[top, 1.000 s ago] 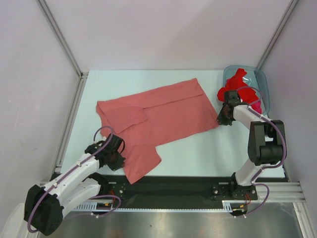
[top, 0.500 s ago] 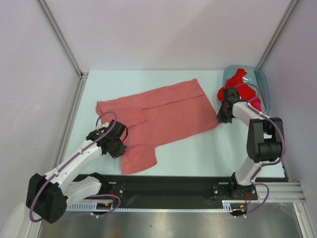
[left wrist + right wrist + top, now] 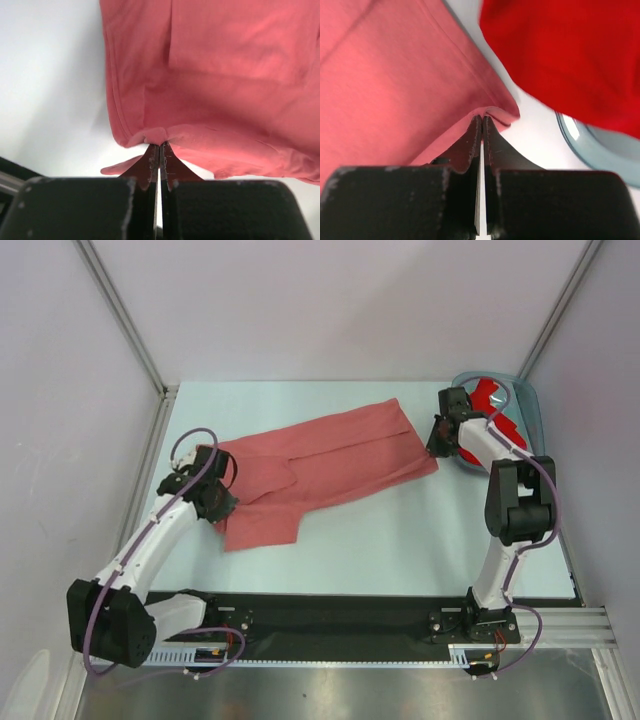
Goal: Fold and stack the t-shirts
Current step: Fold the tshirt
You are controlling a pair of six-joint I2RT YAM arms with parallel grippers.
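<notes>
Pink t-shirt is spread across the middle of the worktop, slanting from near-left to far-right. Left claw is clamped tight on a pinch of the shirt's left edge. Right claw is clamped likewise on the right-hand corner, just beside the bin. Red t-shirts are heaped in the bin, not yet handled.

Change noted over the last second: both claws have been carried away from the arm bases toward the far side, and the gripped edge has been dragged along. The flap that lay nearest the bases has been drawn up, so the shirt now shows as a narrower band.

Judgement: the first lengthwise fold is under way but not finished. The near edge is not yet laid on the far edge, and nothing has been released. Stacking has not begun. Risk noted: an uneven pull between the two claws may skew the fold line.
</notes>
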